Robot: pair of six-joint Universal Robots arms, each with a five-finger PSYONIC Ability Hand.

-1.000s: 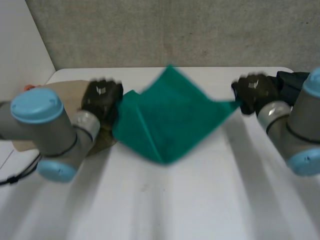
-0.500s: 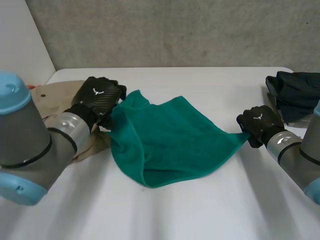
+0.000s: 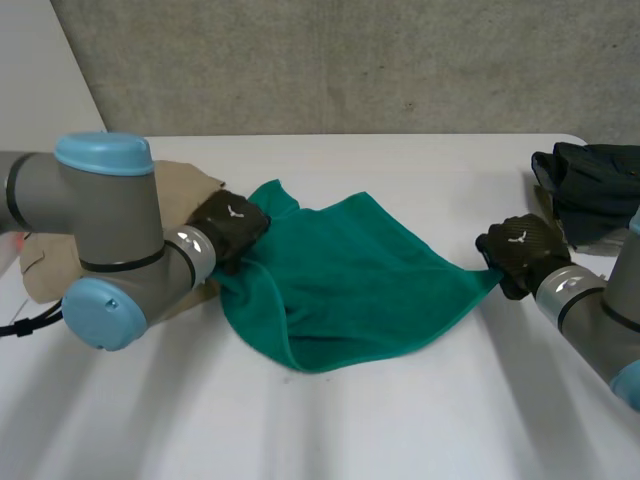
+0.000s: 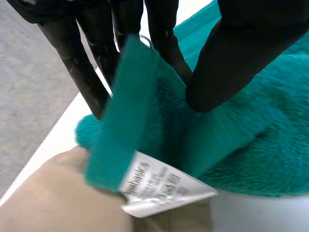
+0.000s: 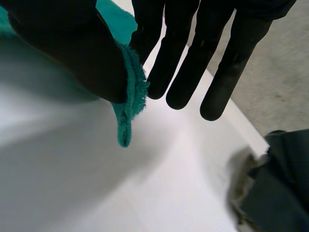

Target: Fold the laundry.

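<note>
**Green towel pinched at two corners, sagging between the hands**

The teal-green terry towel lies across the middle of the white table, strung between the two hands with its slack middle slumped onto the tabletop. At the towel's 9 o'clock, the left hand is clamped on a corner. Its wrist view shows the thumb pressing the pile against the fingers, with a white printed care label hanging from the hem just beyond the grip. At the towel's 3 o'clock, the right hand nips the opposite corner between thumb and one finger, and its other fingers stand straight and free.

A tan, flat-lying cloth sits under and behind the left arm at the table's 9 o'clock. A dark, crumpled garment is heaped at 2 o'clock, apart from the towel.

The towel looks light, limp and thick-piled. It should drape rather than hold a crease, and the plush should give the fingers good friction. The hemmed corners are the best places to hold it. The right-hand pinch catches little cloth and could slip under a sharp tug.
</note>
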